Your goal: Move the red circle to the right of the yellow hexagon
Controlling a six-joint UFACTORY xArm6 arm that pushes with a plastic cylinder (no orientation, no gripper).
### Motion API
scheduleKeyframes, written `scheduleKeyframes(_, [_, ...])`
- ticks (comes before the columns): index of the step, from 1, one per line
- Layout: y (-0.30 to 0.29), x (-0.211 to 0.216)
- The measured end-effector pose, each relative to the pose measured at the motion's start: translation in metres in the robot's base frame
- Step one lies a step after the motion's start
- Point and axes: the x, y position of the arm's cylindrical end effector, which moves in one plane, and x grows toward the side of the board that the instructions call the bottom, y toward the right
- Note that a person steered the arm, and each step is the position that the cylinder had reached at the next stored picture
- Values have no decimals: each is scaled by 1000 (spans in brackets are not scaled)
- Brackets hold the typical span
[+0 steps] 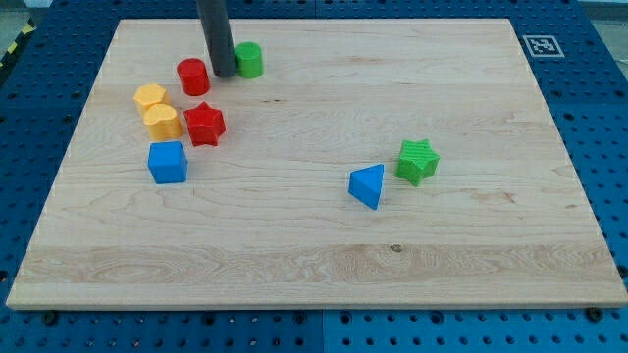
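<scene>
The red circle (pixel 193 75) sits near the view's top left of the wooden board. My tip (pixel 223 74) stands just to its right, between it and a green circle (pixel 249 60), close to both. Below the red circle lie two yellow blocks: an upper hexagon-like one (pixel 149 97) and a lower heart-shaped one (pixel 162 121), touching each other. A red star (pixel 205 124) sits right of the lower yellow block, about touching it.
A blue cube-like block (pixel 168 162) lies below the yellow blocks. A blue triangle (pixel 368 185) and a green star (pixel 418 161) sit right of centre. The wooden board (pixel 324 265) rests on a blue perforated table, with a marker tag (pixel 542 44) at the top right.
</scene>
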Motion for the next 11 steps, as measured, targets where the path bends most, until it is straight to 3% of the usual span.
scheduleKeyframes(4, [-26,-10])
scheduleKeyframes(9, [-35,38])
scheduleKeyframes(11, [45,46])
